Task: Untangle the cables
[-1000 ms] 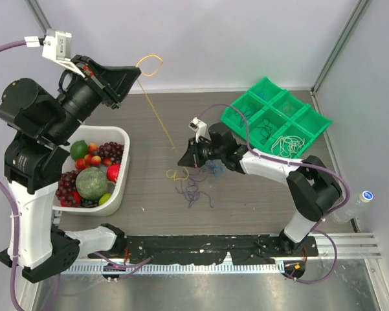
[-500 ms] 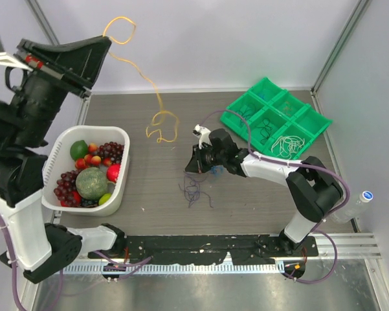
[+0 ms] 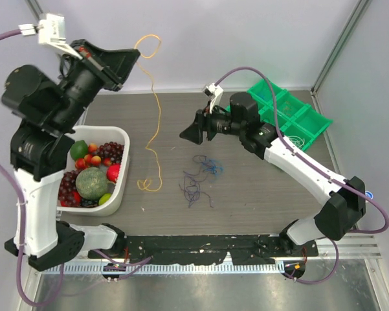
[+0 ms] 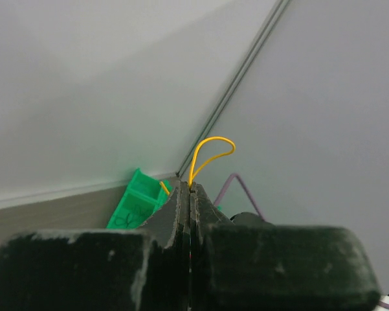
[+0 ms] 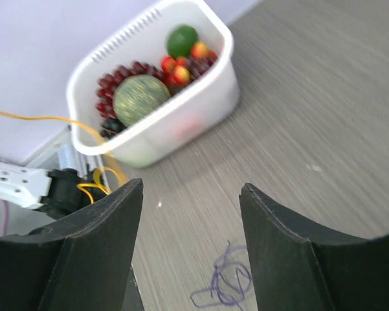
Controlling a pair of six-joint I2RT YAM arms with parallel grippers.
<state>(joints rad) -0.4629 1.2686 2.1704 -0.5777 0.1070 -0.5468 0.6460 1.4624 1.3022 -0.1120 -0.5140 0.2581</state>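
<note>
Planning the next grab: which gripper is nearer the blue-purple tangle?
Right. The right gripper hangs open just beyond the tangle; the left gripper is high at far left, shut on the yellow cable.

Robot lab booth: white panel walls [image 3: 246,39].

Table [image 3: 246,207] matt grey wood-grain; tub [image 3: 123,170] smooth white plastic; tray [image 3: 317,120] glossy green plastic; right gripper [image 5: 191,188] matt black.

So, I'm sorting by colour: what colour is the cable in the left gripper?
Yellow-orange. The cable shows best in the left wrist view, above the left gripper.
</note>
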